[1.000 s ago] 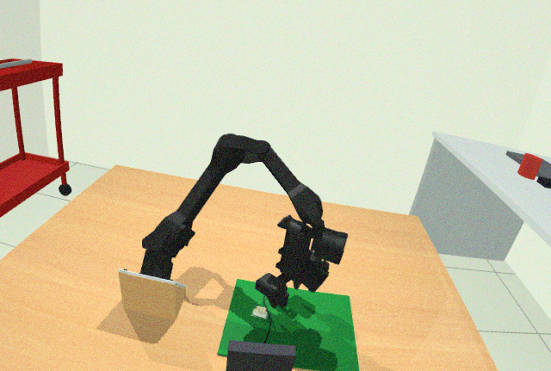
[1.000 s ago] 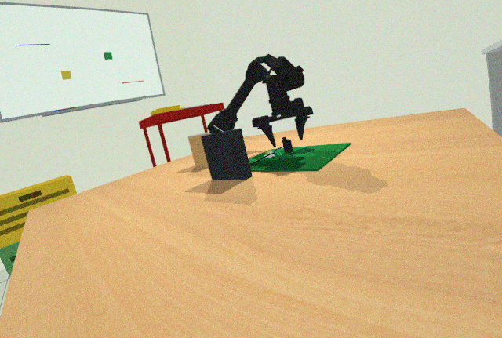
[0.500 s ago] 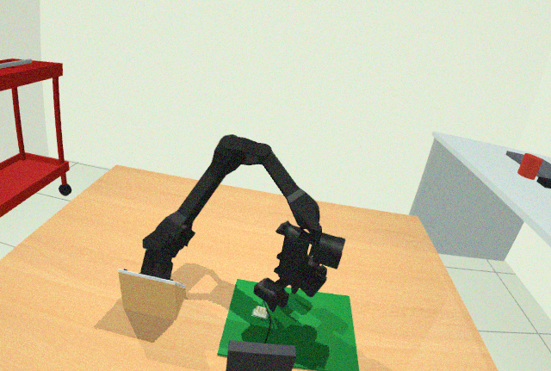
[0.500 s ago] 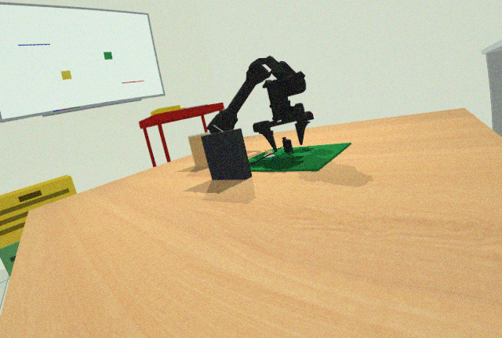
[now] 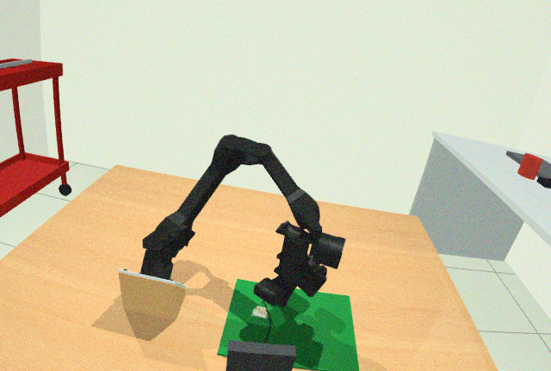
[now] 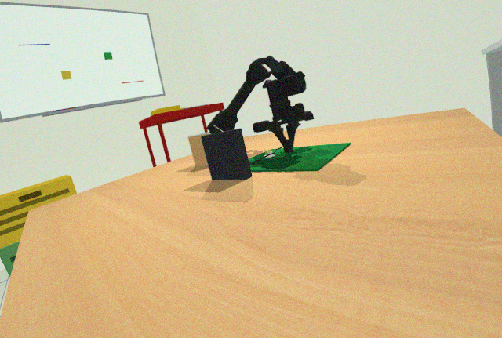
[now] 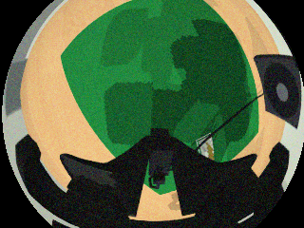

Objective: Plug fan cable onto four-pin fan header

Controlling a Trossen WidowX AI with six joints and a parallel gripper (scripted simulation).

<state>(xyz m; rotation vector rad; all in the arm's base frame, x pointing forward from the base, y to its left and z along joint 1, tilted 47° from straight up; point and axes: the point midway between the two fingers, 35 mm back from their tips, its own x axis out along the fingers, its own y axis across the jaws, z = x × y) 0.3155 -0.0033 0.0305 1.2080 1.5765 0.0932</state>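
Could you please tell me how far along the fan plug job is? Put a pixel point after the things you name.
Already done: the gripper (image 5: 281,302) (image 6: 289,149) (image 7: 159,140) looks closed on the plug (image 7: 161,163), which shows between its fingers. In hand: the plug, beside the header (image 5: 259,312) (image 6: 269,156) (image 7: 207,148), whose pins are bare. Left: align it over them, push it fully down, release and back off the board (image 5: 340,305) (image 6: 324,156) (image 7: 85,71).

- The broad tan table (image 5: 222,215) (image 6: 303,245) looks like smooth wood, finely grained, with a soft matt finish.
- The flat green square board (image 5: 343,313) (image 6: 324,158) (image 7: 81,71) looks matt and smooth.
- The black jointed robot arm (image 5: 202,195) (image 6: 242,97) looks like dark plastic or painted metal, mostly dull; which of the two cannot be told.
- The small whitish four-pin header (image 5: 259,312) (image 6: 269,154) (image 7: 206,147) looks like pale plastic, its pins yellowish like metal.
- The dark boxy fan (image 5: 261,355) (image 6: 227,154) (image 7: 281,91) looks like matt plastic.
- The red wheeled cart (image 5: 58,122) (image 6: 182,115) looks like smooth painted metal.
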